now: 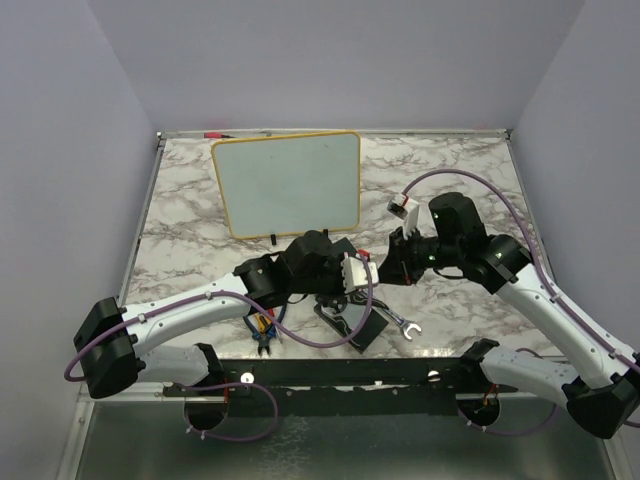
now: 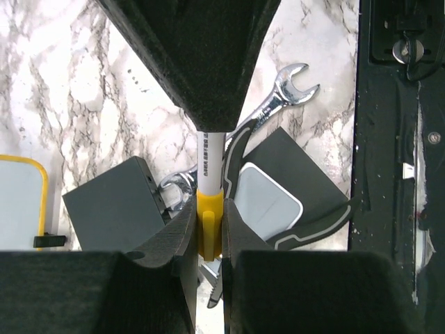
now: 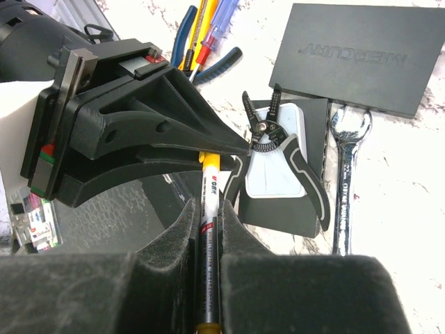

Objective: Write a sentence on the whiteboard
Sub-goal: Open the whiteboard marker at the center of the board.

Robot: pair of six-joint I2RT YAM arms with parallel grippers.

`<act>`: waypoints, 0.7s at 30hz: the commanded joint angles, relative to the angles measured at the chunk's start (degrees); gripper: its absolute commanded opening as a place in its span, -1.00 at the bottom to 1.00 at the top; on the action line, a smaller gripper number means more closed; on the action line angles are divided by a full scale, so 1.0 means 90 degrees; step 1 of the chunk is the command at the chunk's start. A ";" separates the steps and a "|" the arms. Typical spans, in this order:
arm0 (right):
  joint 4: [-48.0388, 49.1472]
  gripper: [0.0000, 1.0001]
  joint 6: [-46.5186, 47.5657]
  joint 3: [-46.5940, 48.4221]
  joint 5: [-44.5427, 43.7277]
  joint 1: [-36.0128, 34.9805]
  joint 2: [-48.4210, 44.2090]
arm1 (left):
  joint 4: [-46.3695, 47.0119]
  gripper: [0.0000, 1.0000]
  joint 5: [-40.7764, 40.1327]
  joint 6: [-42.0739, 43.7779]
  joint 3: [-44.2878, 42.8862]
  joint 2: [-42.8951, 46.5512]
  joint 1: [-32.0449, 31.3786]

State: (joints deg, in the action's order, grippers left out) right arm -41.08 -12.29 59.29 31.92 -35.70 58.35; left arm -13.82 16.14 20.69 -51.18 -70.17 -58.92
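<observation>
Right gripper [image 3: 207,219] fills the foreground of its wrist view, its two black fingers [image 3: 167,257] closed tight on the barrel of a yellow-and-white marker [image 3: 208,188]. Just ahead, the left gripper [image 2: 208,233] meets it tip to tip and is clamped narrowly on the same marker, on its yellow end, with the white barrel running away into the right gripper. Seen from overhead, both arms reach inward and join over the middle of the marble-patterned bench [image 1: 450,170], nearer the front edge.

Beyond them, at the far side of the bench and left of centre, sits the whiteboard [image 1: 290,185], framed in yellow-tan, its face showing plain white from above.

Under the grippers lies a cluster of tools: a steel combination wrench [image 2: 281,94], a black-handled wire stripper [image 3: 268,129] lying over a pale rounded block, and a flat black pad [image 3: 348,59] embossed MERCURY. Blue-handled pliers [image 3: 208,66] lie near the left arm.
</observation>
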 commanded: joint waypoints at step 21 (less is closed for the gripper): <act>-0.1725 -0.99 0.0263 0.1333 -0.0793 -0.0046 -0.0600 | -0.0463 -1.00 -0.0964 -0.0028 0.0403 -0.0132 0.0148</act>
State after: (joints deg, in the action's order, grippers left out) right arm -50.13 -10.39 67.37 25.34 -36.01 57.19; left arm -6.26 15.81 21.52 -50.94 -70.17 -59.66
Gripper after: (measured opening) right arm 0.095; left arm 0.137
